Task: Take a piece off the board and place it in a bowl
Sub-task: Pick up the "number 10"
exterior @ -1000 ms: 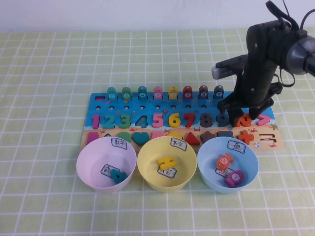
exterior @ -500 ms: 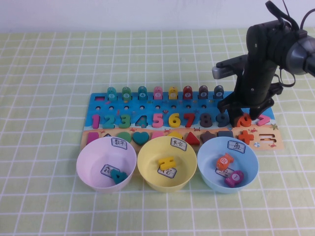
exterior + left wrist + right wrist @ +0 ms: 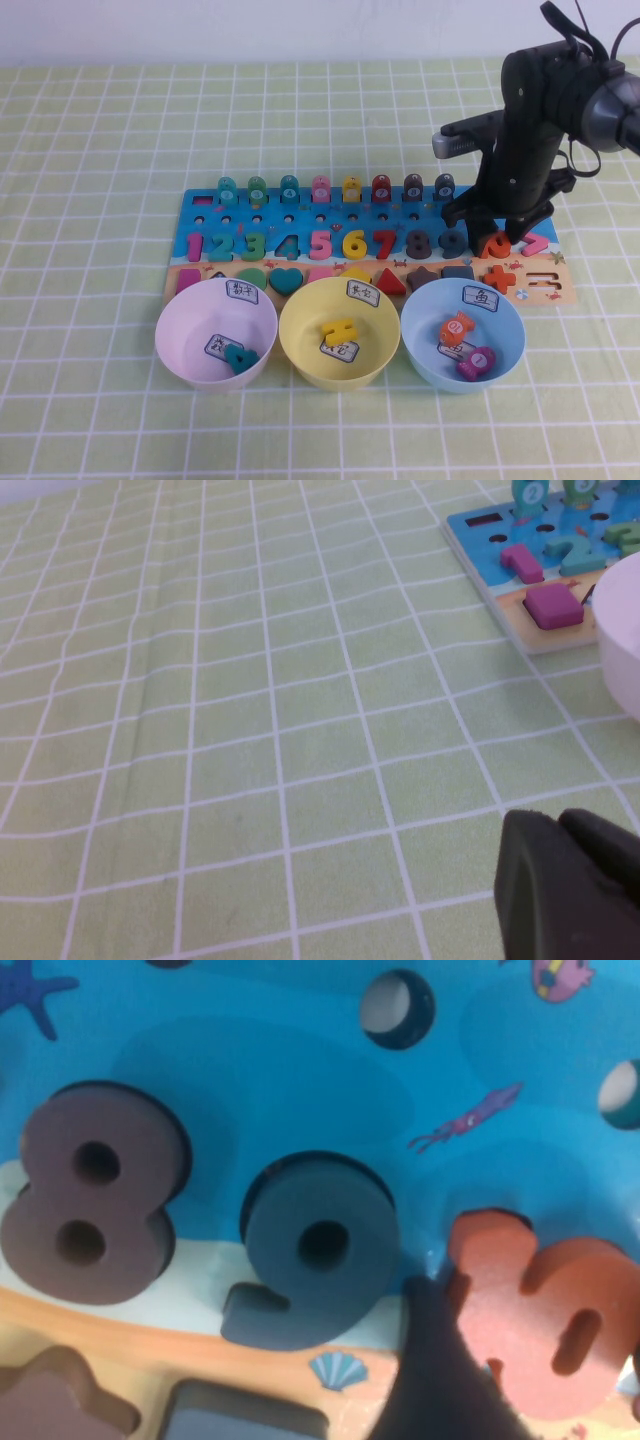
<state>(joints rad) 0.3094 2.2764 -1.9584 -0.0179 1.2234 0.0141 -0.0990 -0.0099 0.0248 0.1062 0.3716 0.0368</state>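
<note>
The orange "10" piece [image 3: 497,243] sits at the right end of the number row of the blue and tan board [image 3: 400,215], tilted a little out of its slot. My right gripper [image 3: 498,234] stands straight over it, open around it; in the right wrist view a dark finger [image 3: 430,1370] is at one side of the piece [image 3: 540,1290]. The pale pink-lilac bowl [image 3: 190,320] stands in front of the board's left end with a teal piece inside. My left gripper [image 3: 575,880] is shut and empty over bare cloth left of the board [image 3: 480,525].
A yellow bowl [image 3: 300,330] holding a yellow piece and a light blue bowl [image 3: 420,330] holding fish pieces stand beside the pink one. Ring pegs [image 3: 335,188] line the board's far edge. An orange plus sign [image 3: 501,279] lies near the gripper. Green checked cloth covers the table.
My right gripper has closed slightly, and the orange "10" piece is still tilted a little in its slot. Nothing else has moved.
</note>
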